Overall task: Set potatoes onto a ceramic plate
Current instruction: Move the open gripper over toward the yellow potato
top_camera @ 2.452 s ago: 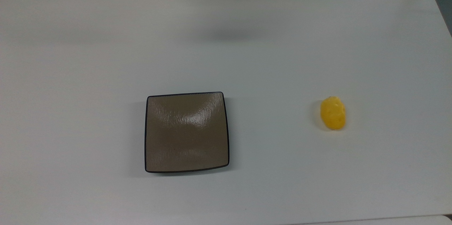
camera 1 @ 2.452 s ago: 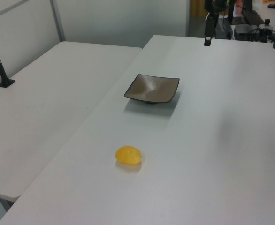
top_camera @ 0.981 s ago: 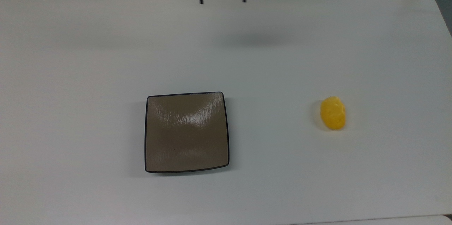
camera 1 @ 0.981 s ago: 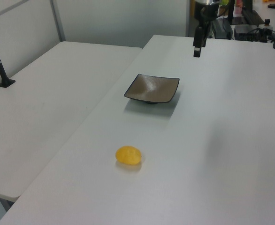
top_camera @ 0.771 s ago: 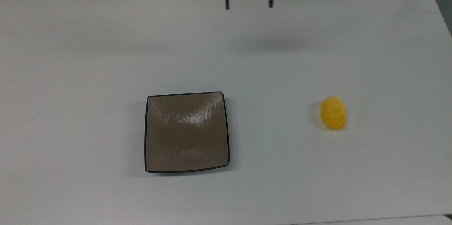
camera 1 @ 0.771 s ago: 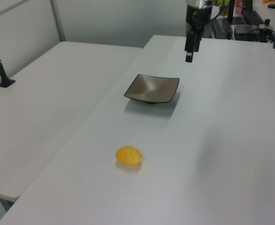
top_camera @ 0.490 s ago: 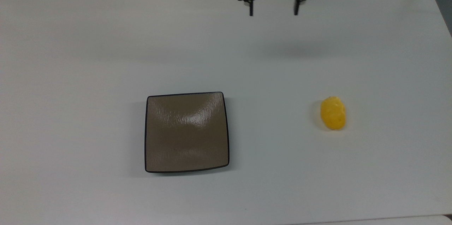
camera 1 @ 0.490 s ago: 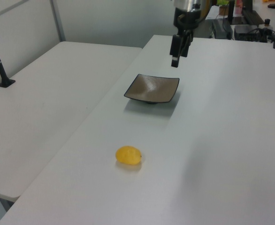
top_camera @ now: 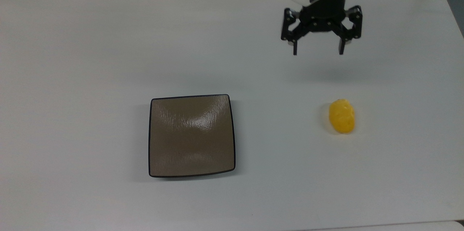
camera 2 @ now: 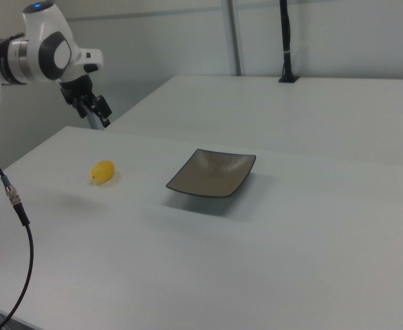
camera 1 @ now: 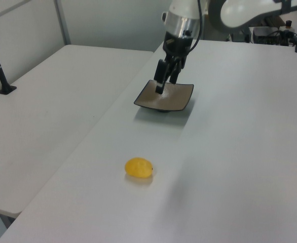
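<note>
The two black fingers [top_camera: 294, 49] are spread wide with nothing held between them. The gripper [top_camera: 318, 52] has been carried from the worktop's [top_camera: 72, 60] far edge out over the surface, above and just short of the potato [top_camera: 341, 116], which lies untouched on the worktop, well apart from the empty ceramic plate [top_camera: 191, 136]. The approach looks nearly done; descent and grasping are judged still ahead.

Yellow potato [top_camera: 341, 116] well apart from brown plate [top_camera: 191, 136]
</note>
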